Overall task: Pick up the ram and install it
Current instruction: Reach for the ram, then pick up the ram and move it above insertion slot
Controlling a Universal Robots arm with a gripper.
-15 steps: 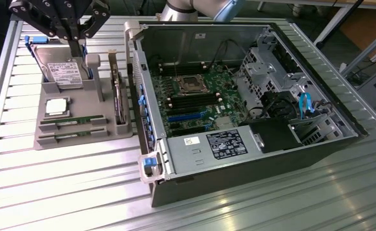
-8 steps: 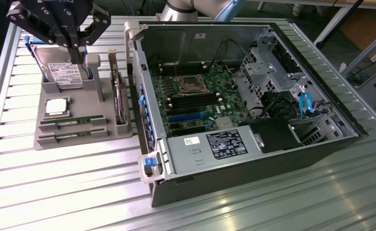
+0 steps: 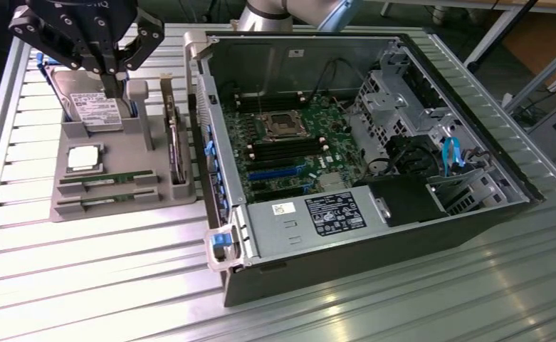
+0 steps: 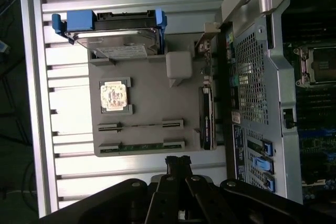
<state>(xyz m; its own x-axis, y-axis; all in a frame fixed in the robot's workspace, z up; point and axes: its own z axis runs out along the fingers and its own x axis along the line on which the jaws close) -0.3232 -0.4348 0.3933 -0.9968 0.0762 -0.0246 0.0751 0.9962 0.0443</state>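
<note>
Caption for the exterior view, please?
Gripper poised over a parts tray with two RAM sticks slotted, beside an open computer case.

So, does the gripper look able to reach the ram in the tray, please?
Probably yes: both ram sticks lie uncovered in the grey tray, nothing over them, and the gripper hangs above it.

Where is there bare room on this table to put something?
The biggest bare stretch of table lies at the exterior view's lower left, bordered by the grey tray and the computer case. A thin strip runs along the tray's side away from the case. Crowded: between tray and case, and by the hard drive, near the gripper.
</note>
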